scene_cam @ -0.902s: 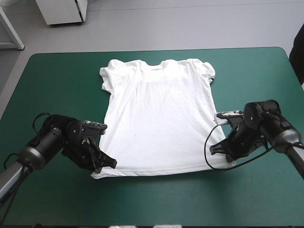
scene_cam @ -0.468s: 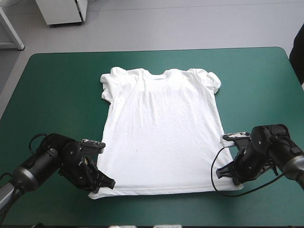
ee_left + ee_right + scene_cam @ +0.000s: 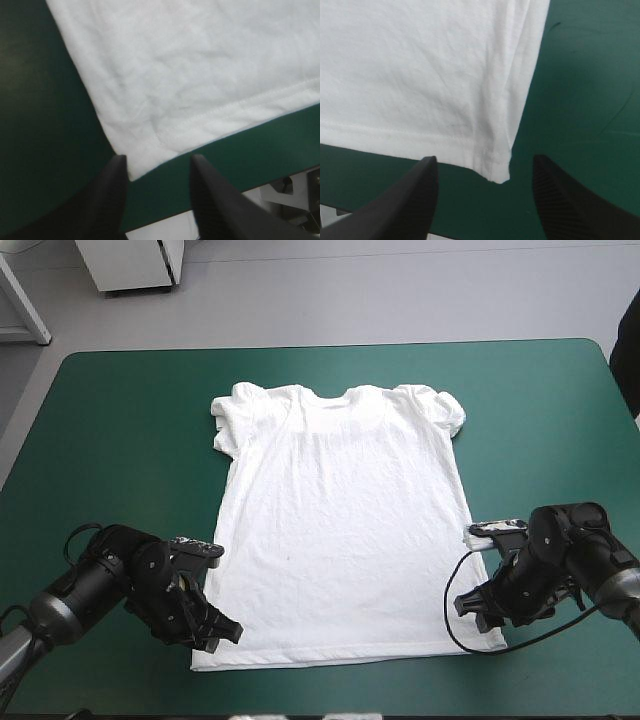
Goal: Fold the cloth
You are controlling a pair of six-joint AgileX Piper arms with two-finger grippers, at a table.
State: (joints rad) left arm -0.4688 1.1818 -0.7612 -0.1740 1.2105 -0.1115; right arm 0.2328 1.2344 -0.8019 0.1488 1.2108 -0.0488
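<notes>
Both jaws stand apart, holding nothing: the left gripper brackets the near-left hem corner of the T-shirt, the right gripper the near-right one, the shirt spread flat on the teal-green cover, collar toward the far edge. For a sound grasp, I judge each should go in low and pinch both layers together. Only the 2 wrist views show the corners between the fingers; the high view alone shows the bunched sleeves.

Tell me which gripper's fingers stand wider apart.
The right gripper: its fingers gape wide around the T-shirt's hem corner; the left gripper's stand closer together.
</notes>
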